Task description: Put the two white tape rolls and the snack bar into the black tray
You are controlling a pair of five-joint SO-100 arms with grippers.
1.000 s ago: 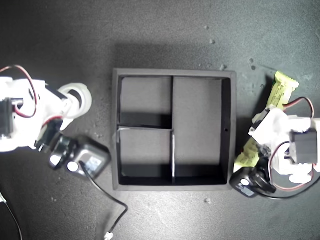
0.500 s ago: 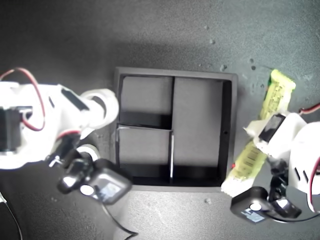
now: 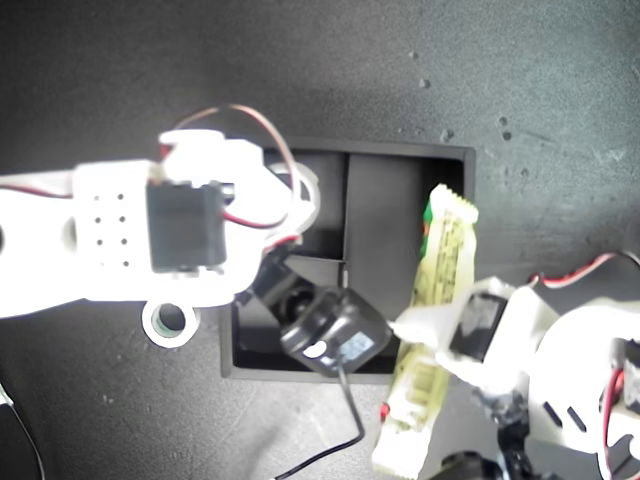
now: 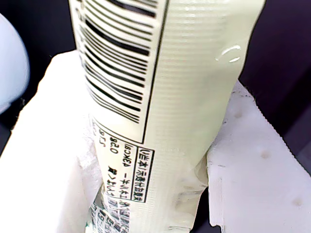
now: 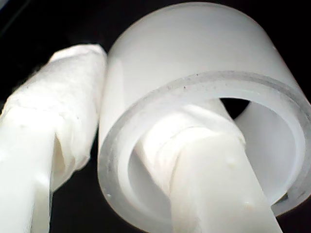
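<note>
1. My second gripper [image 5: 141, 160] pinches the all-white tape roll [image 3: 300, 190] by its wall, one finger through the hole, above the black tray [image 3: 455, 160]'s small compartment at the exterior view's upper left.
2. The other roll [image 3: 170, 322] lies outside the tray's left wall.
3. My first gripper [image 4: 150, 194] clamps the snack bar [image 3: 440, 260], its long axis roughly along the long compartment, its lower end overhanging the tray's edge.

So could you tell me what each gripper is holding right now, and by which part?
My first gripper clamps the snack bar across its width, partway along its length. My second gripper holds a white tape roll by its wall, one finger through the centre.
</note>
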